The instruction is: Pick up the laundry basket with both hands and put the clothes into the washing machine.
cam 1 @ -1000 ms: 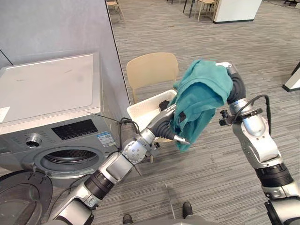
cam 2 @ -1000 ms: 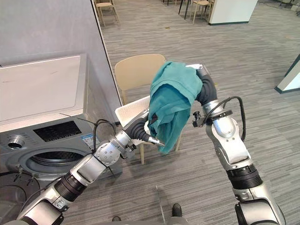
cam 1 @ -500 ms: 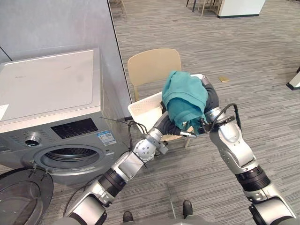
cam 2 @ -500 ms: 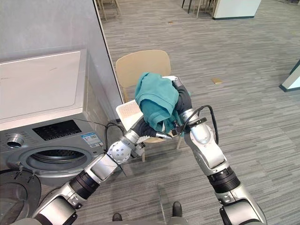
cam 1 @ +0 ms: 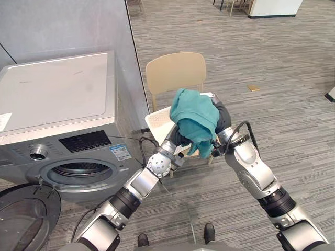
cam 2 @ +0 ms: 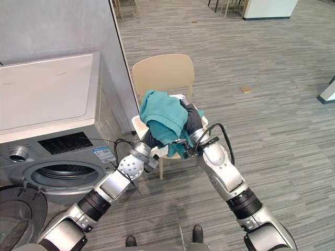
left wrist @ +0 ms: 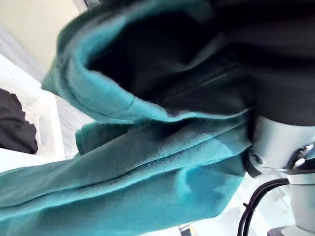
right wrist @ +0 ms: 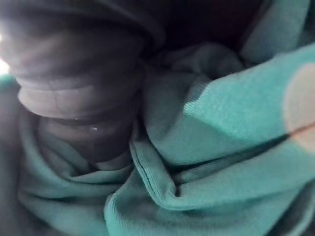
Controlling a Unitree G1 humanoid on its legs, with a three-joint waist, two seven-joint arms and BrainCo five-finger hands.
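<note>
Laundry basket (cam 1: 156,120) sat on the beige chair (cam 1: 175,70) beside the washing machine (cam 1: 57,99), whose round door (cam 1: 23,217) hung open. A teal garment (cam 1: 194,114) lay draped over the left hand (cam 1: 176,137) and right hand (cam 1: 223,116) above it. The cloth hid both, so their grasp could not be told. A dark garment (left wrist: 15,123) lay inside.
</note>
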